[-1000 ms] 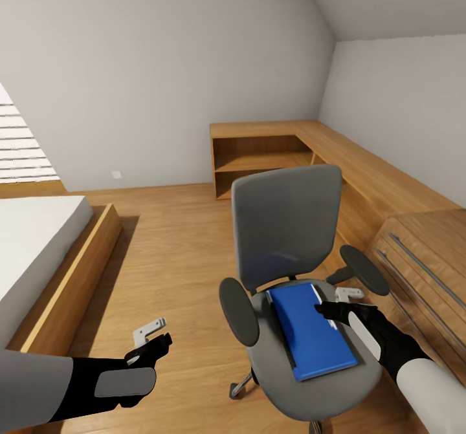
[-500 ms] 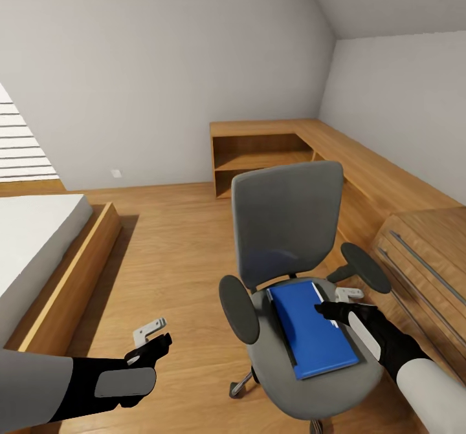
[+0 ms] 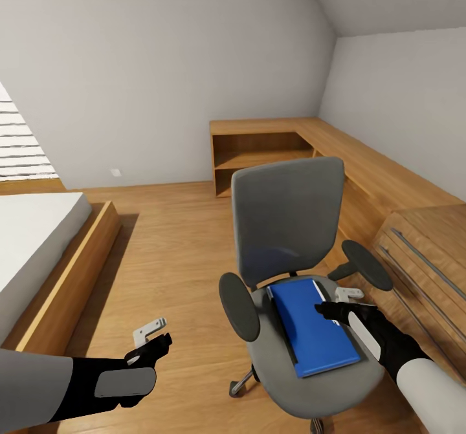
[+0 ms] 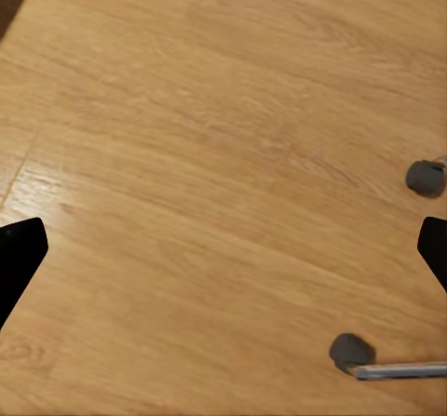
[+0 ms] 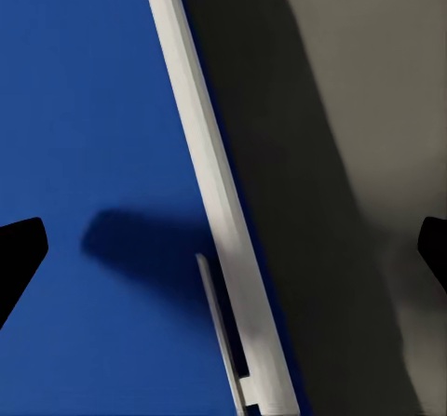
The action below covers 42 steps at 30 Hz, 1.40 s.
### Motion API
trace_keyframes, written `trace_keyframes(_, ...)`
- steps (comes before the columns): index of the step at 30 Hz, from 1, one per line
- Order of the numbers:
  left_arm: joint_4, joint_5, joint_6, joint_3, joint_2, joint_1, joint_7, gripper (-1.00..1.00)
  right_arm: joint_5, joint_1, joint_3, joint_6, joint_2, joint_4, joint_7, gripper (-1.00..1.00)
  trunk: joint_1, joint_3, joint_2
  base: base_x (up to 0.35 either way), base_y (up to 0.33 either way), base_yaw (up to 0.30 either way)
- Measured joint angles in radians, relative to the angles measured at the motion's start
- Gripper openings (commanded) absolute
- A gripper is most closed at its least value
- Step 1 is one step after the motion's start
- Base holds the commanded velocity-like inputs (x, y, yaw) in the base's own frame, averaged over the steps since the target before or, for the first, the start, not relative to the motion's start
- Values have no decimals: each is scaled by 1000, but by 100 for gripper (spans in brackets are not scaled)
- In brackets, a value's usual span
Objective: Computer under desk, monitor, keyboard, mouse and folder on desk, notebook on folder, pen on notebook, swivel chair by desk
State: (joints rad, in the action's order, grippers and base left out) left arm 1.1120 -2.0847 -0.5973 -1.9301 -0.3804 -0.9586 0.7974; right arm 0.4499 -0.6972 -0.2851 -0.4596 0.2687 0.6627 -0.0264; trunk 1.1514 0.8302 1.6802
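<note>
The folder [image 3: 313, 326] lies flat on the chair [image 3: 288, 227] seat, right tool [image 3: 336, 304] spread wide over the white pen on it, left tool [image 3: 150, 334] open and idle above the floor [image 3: 168, 253]: pickup step, next lower and pinch that pen.

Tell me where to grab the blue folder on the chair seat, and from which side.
Take the folder by its long blue edge on the robot's right, coming down from above. It lies flat on the chair seat, so only an edge offers purchase. The right tool hangs open over that edge, the nearest reachable one; the backrest blocks the far end.
</note>
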Motion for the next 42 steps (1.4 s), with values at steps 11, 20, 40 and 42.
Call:
trace_keyframes(11, 0, -1, 0, 0, -1, 0, 0, 100, 3, -1, 0, 0, 0, 6, 0, 100, 19, 16, 35, 0, 0, 0)
trace_keyframes(20, 0, -1, -1, 0, 0, 0, 0, 100, 3, -1, 0, 0, 0, 6, 0, 100, 19, 16, 35, 0, 0, 0)
trace_keyframes(40, 0, -1, 0, 0, 0, 0, 0, 100, 8, -1, -2, 0, 0, 7, 1, -100, 19, 16, 35, 0, 0, 0)
trace_keyframes(42, 0, -1, 0, 0, 0, 0, 0, 100, 8, -1, -2, 0, 0, 7, 1, -100, 19, 16, 35, 0, 0, 0)
